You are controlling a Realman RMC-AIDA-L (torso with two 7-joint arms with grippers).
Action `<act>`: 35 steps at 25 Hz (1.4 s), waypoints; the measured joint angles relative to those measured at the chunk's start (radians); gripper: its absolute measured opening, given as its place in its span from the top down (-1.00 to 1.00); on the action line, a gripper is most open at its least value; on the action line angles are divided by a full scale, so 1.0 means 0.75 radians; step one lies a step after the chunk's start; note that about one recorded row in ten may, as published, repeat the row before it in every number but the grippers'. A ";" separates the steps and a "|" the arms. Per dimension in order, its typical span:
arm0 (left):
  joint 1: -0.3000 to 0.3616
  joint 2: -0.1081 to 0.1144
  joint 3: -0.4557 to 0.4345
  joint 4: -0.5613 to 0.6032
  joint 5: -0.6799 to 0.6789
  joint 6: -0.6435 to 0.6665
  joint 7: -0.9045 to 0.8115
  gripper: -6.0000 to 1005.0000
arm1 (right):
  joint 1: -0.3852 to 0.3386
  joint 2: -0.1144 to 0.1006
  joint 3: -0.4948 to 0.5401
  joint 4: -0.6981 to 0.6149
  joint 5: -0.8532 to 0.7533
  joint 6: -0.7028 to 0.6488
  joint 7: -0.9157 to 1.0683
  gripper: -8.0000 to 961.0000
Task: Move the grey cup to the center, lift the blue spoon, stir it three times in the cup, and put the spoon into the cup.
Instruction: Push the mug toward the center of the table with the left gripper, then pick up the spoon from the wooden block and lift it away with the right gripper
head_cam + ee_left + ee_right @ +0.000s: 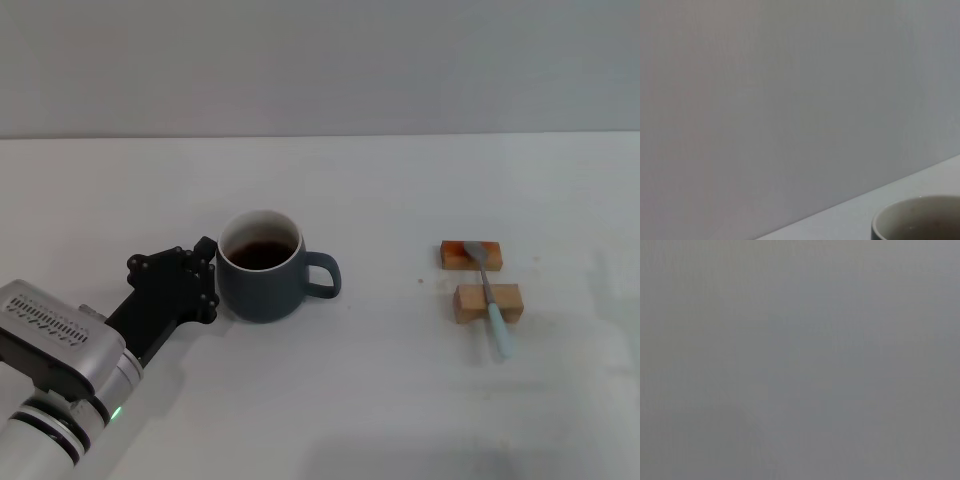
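The task looks only begun: the left claw [208,275], whose fingers I cannot tell as spread or pinching, touches the grey cup [262,281] on the worktop [330,400], while the blue spoon [489,299] lies untouched on two wooden blocks [487,302] well right of the cup, and the right claw is not visible.

Two wooden blocks [479,279] sit near each other on a white table [380,400].

I see matt grey cup [262,283] beside matt black left gripper [208,276]; spoon [488,296] neck metal, blocks [487,302] wood.
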 joint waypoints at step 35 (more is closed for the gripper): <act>0.116 0.009 -0.209 0.001 -0.009 0.053 0.003 0.99 | -0.016 0.000 -0.152 0.003 0.000 -0.021 0.002 -0.41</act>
